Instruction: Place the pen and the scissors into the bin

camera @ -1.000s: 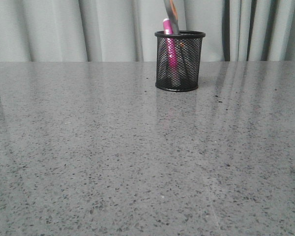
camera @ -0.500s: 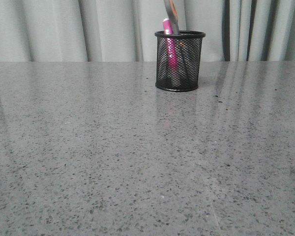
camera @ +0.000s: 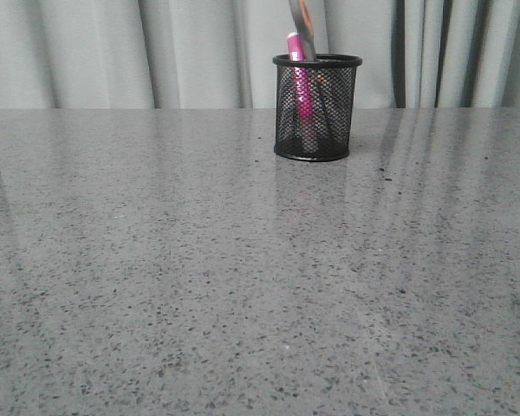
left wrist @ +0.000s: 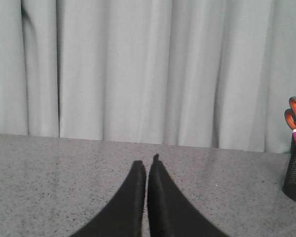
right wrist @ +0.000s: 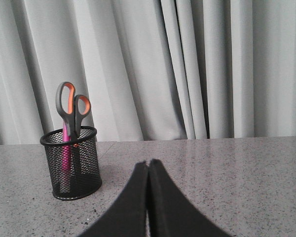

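Standing upright in the bin [right wrist: 71, 162], the scissors [right wrist: 71, 107] and the pen [right wrist: 65, 153] lean together inside the mesh, handles above the rim; the right gripper [right wrist: 148, 164] is pressed closed and empty, well apart from the bin; the left gripper [left wrist: 147, 163] is likewise closed on nothing, well above the table [camera: 243, 277], the bin off to its side.

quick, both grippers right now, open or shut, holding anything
Left gripper: shut, holding nothing.
Right gripper: shut, holding nothing.
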Robot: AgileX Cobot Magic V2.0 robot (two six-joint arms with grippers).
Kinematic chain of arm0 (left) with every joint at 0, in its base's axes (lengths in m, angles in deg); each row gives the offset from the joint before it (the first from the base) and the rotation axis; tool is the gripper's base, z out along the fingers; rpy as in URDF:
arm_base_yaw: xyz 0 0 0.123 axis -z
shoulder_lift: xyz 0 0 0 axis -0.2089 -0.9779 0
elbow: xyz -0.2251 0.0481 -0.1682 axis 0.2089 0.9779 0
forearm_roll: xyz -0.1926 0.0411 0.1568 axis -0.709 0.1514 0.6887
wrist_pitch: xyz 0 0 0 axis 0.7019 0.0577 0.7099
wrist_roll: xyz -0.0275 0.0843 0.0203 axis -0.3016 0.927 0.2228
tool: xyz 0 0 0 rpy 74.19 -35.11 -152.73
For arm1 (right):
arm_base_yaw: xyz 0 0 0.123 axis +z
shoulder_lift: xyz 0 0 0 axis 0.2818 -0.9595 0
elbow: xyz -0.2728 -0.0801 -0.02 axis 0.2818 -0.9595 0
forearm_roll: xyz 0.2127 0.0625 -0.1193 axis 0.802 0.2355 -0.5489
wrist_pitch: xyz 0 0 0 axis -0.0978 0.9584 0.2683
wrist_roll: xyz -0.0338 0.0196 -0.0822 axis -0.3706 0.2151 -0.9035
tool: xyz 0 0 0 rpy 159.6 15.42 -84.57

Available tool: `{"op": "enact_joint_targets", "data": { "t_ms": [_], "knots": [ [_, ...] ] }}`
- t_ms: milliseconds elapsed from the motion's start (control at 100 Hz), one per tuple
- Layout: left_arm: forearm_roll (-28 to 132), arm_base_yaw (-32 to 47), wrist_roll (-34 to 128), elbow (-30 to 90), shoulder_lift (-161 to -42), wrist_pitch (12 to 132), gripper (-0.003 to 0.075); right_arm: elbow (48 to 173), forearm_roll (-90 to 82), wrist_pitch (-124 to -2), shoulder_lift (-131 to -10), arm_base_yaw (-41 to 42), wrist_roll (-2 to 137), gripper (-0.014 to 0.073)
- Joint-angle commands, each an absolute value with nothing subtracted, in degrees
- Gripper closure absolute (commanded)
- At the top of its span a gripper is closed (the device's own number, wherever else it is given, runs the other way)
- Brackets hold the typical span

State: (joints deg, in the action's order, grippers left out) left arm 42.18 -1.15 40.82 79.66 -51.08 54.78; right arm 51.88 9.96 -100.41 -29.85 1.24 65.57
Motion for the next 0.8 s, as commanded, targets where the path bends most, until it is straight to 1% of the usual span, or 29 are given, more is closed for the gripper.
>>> {"op": "enact_joint_targets", "data": {
  "t_ms": [0, 60, 150, 220, 340, 520, 660, 790],
  "knots": [
    [47.4, -1.6, 40.4, 78.1, -51.7, 51.4, 0.0739, 53.3, 9.2, -104.2, -30.0, 0.9, 65.1, 0.067],
    [54.7, -2.3, 37.7, 78.3, -51.7, 52.1, 0.0739, 53.3, 9.2, -104.2, -30.0, 0.9, 65.1, 0.067],
    [70.2, -4.9, 24.0, 78.6, -51.7, 53.0, 0.0739, 53.3, 9.2, -104.2, -30.0, 0.9, 65.1, 0.067],
    [76.8, -6.8, 16.4, 78.9, -51.3, 56.2, 0.0739, 53.3, 9.2, -104.2, -30.0, 0.9, 65.1, 0.067],
    [78.8, -7.6, 14.7, 80.4, -49.0, 61.5, 0.0739, 53.3, 9.2, -104.2, -30.0, 0.9, 65.1, 0.067],
    [79.1, -7.8, 13.0, 85.4, -44.2, 61.5, 0.0739, 53.3, 9.2, -104.2, -30.0, 0.9, 65.1, 0.067],
    [78.0, -10.7, 12.3, 87.9, -41.9, 61.5, 0.0739, 53.3, 9.2, -104.2, -30.0, 0.9, 65.1, 0.067],
    [77.8, -12.0, 10.9, 90.3, -41.9, 57.5, 0.0739, 53.3, 9.2, -104.2, -30.0, 0.9, 65.1, 0.067]
  ]
}}
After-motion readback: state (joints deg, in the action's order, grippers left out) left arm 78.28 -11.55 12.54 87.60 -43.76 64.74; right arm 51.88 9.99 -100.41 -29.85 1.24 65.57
